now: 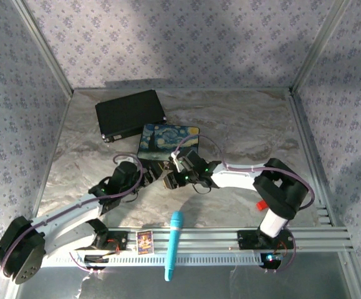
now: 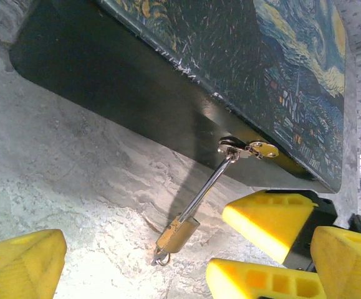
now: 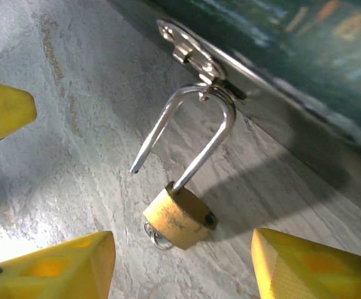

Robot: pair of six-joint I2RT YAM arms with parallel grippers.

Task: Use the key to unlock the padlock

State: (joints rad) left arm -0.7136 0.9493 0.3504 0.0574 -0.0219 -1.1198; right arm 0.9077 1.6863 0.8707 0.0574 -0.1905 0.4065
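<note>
Noted padlock (image 3: pixel 180 218) hanging open-shackled from the 6 o'clock edge of the Starry Night box (image 2: pixel 230 37), key (image 3: pixel 154 238) apparently in its base; left gripper (image 2: pixel 186 249) and right gripper (image 3: pixel 183 234) gaped empty; unlocking judged done, next closing the right gripper at the padlock.

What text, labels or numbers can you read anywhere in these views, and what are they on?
No text reads clearly.
Padlock: any stamp on the brass body is too blurred to read.
Small card on the front rail: print too small to read.
Starry Night box: painted picture, no lettering seen.
</note>
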